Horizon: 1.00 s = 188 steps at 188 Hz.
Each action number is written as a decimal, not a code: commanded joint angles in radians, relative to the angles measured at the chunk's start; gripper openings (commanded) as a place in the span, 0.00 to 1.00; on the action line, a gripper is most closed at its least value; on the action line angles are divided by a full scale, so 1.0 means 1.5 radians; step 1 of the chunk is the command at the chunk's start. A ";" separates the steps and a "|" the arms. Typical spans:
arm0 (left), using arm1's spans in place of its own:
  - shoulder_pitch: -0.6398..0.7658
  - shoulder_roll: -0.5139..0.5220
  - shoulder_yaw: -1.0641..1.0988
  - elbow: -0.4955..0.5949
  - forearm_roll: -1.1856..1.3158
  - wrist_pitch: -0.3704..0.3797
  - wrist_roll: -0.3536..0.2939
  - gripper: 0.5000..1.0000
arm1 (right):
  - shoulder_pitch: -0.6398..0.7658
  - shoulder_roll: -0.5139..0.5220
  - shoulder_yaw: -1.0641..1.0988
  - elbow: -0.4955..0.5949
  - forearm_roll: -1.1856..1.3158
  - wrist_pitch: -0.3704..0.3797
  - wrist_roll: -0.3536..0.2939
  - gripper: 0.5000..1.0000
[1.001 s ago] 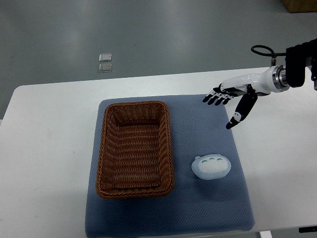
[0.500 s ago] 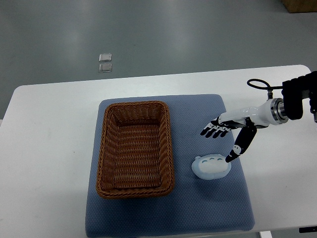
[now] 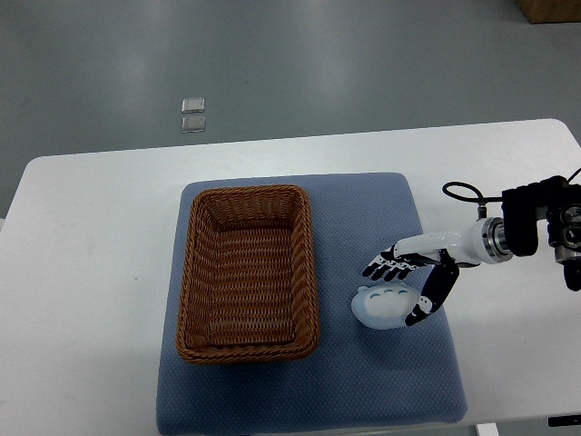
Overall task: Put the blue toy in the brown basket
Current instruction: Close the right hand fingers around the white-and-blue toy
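Note:
The pale blue toy (image 3: 383, 309) lies on the blue mat (image 3: 363, 218), just right of the brown wicker basket (image 3: 247, 272). The basket holds nothing. My right hand (image 3: 398, 291) comes in from the right edge and is spread open around the toy. Its four fingers (image 3: 381, 269) reach over the toy's far top edge and the thumb (image 3: 423, 307) lies against its right side. The hand is not closed on the toy. The left arm does not show.
The mat lies on a white table (image 3: 91, 272). Grey floor lies beyond the table's far edge, with two small clear items (image 3: 192, 114) on it. A black cable (image 3: 463, 195) loops above my right wrist.
My right hand has come down and toward the near side, from above the mat's far right corner to the toy, and now brackets it. The toy and basket have not moved.

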 commanded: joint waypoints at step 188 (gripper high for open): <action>0.000 0.000 0.001 0.002 0.000 0.000 -0.001 1.00 | -0.050 0.023 0.008 -0.029 -0.107 -0.025 0.070 0.01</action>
